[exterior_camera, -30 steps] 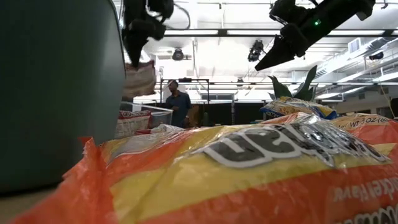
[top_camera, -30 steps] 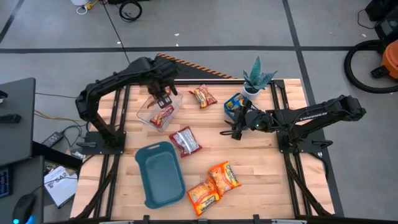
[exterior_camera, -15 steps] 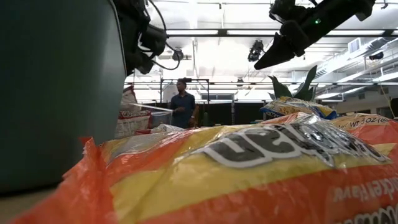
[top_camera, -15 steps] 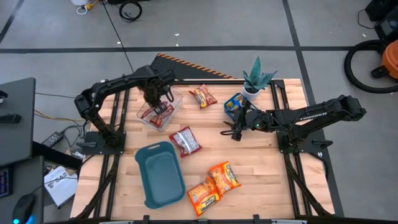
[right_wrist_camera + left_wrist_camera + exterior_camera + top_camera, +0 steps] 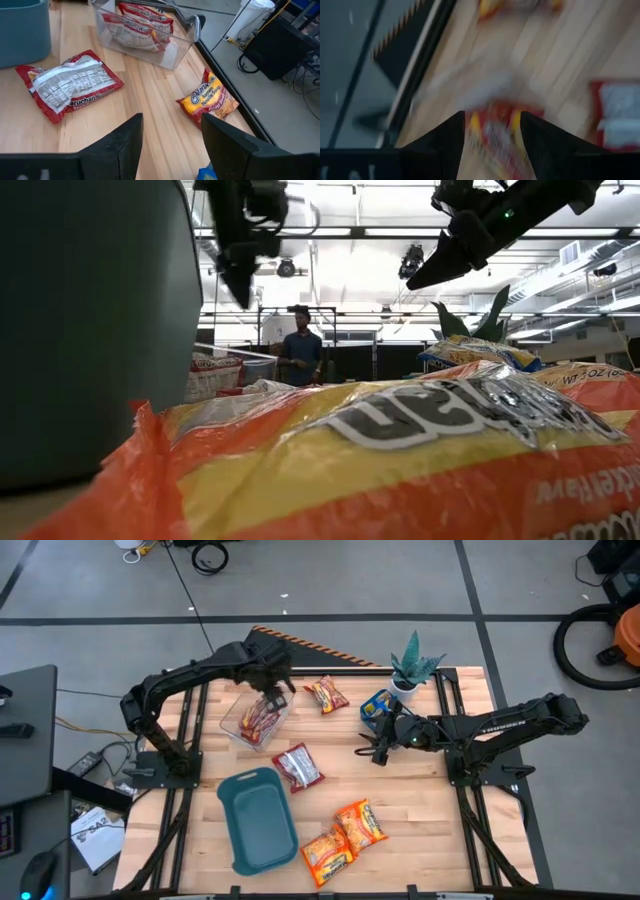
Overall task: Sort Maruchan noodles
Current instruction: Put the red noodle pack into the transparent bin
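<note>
the landmark here is the clear plastic bin (image 5: 256, 717), which sits on the wooden table (image 5: 420, 810) toward its far left part. the left gripper (image 5: 272, 693) hangs just above the bin's far right corner, its two dark fingers (image 5: 445, 145) spread apart with nothing between them; in the left wrist view a red packet shows through the gap below, blurred. inside the bin lie red maruchan packets (image 5: 262, 721), seen in the right wrist view as at least two stacked against its clear wall (image 5: 150, 47). just on the near side of the bin, a little to its right, a red packet lies label side down (image 5: 298, 766) flat on the wood, and the teal tray (image 5: 258, 820) sits beyond that packet, further toward the near edge. to the right of the bin, close to the far edge, lies a single red-and-yellow packet (image 5: 326, 694). further right from the bin, by a small potted plant (image 5: 413, 665), sit blue-and-yellow packets (image 5: 377, 704). well apart from the bin, toward the near edge and right of the tray, a cluster of orange packets (image 5: 343, 836) lies together, overlapping. the right gripper (image 5: 377, 747) hovers above bare wood to the right of the bin, just near the blue-and-yellow packets, its fingers (image 5: 120, 145) set wide and empty. in the low view a person (image 5: 300, 355) stands in the room far behind the bin.
</note>
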`<state>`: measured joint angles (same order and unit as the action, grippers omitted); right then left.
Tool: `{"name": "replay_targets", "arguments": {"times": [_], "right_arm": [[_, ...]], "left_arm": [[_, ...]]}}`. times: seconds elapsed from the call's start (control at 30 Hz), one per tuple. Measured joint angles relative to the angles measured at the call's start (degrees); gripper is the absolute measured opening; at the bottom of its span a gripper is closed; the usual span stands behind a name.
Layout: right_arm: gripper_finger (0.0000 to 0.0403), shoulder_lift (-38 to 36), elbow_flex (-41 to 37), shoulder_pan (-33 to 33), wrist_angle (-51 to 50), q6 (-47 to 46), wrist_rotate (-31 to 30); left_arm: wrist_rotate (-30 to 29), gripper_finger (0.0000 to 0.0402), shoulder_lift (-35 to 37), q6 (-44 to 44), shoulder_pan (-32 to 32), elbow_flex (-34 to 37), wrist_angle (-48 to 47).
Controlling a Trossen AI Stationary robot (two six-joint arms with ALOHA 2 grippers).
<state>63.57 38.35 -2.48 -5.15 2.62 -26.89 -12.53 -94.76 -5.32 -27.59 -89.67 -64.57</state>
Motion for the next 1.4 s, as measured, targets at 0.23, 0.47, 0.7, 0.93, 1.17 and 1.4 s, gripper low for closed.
{"name": "replay_targets", "arguments": {"times": [0.23,0.47,0.7,0.93,1.17,1.4], "right_arm": [[0.0204,0.0,0.0,0.0,0.03,-0.01,0.02],[0.0204,0.0,0.0,0.0,-0.33,0.0,-0.44],[0.0204,-0.45,0.0,-1.57,-7.97,-2.64,-3.87],[0.0204,-3.71,0.0,-3.55,-9.55,-2.92,-5.06],[0.0204,-5.38,0.0,-5.02,-9.43,-3.97,-5.07],[0.0204,-5.38,0.0,-5.7,-9.53,-4.04,-5.06]], "left_arm": [[1.86,0.0182,-2.62,-11.53,5.87,0.02,22.4],[0.91,0.0176,-9.95,-21.31,7.86,0.02,41.9],[0.85,0.0176,-18.67,-14.24,7.62,0.11,38.49],[0.23,0.0176,-23.59,-12.51,8.33,0.09,35.36],[-7.95,0.0176,-27.34,-26.76,11.23,0.09,36.31],[-12.83,0.0175,-30.11,-35.16,11.86,0.06,36.93]]}}
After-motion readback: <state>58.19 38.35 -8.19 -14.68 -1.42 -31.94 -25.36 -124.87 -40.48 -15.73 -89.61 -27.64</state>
